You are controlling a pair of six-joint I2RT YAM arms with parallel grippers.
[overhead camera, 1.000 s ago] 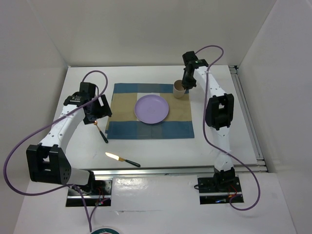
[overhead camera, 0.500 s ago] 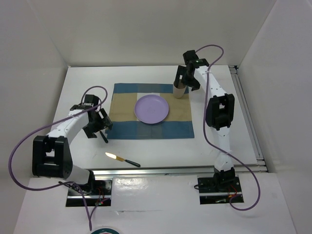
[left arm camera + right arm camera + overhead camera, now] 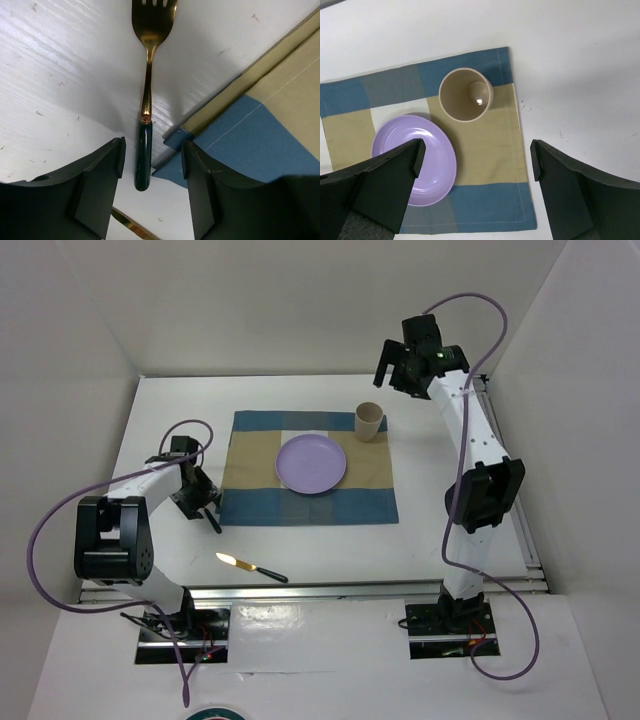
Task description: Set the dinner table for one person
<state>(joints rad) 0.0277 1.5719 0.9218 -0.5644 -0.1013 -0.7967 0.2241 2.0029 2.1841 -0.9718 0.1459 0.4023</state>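
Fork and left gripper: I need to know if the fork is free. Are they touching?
Apart. The left wrist view shows the fork lying on the dinner table inside the open left gripper, with a gap either side of its handle.

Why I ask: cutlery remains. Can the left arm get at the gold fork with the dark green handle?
Probably yes: open jaws of the left arm straddle the gold fork at its handle, on white tabletop; blue-and-tan placemat lies beside.
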